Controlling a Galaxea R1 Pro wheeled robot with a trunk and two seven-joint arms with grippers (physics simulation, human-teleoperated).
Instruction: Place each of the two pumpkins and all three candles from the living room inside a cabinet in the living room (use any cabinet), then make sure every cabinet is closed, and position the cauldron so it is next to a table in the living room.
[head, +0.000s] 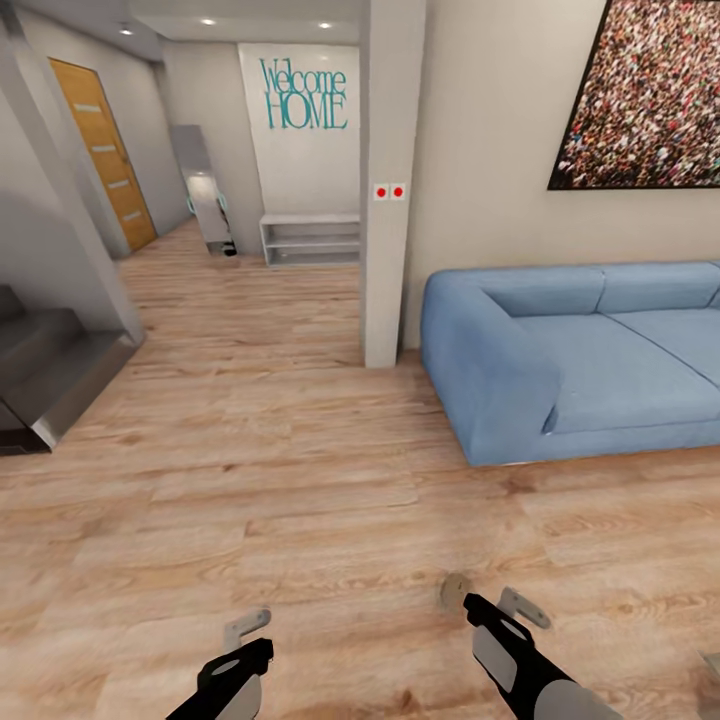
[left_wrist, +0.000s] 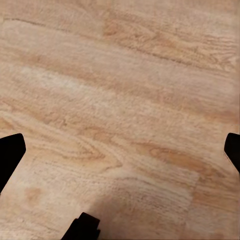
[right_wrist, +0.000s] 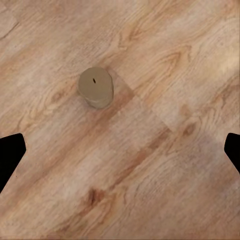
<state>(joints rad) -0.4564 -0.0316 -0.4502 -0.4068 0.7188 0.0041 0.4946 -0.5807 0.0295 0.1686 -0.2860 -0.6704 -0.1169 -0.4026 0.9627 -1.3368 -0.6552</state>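
Note:
One candle (head: 456, 588), a stubby tan cylinder with a dark wick, stands upright on the wooden floor just ahead of my right gripper (head: 503, 606). In the right wrist view the candle (right_wrist: 95, 88) lies beyond the fingers and off to one side, apart from them, and the right gripper (right_wrist: 120, 152) is open with bare floor between its tips. My left gripper (head: 246, 640) hangs low over the floor near the head view's lower edge. In the left wrist view the left gripper (left_wrist: 120, 150) is open with nothing between its fingers. The pumpkins, cabinet, cauldron and table are out of view.
A blue sofa (head: 560, 360) stands at the right against the wall, beside a white pillar (head: 388, 200). Grey stairs (head: 50, 370) rise at the left. A hallway with a white low shelf (head: 310, 238) and a wooden door (head: 105, 150) runs ahead.

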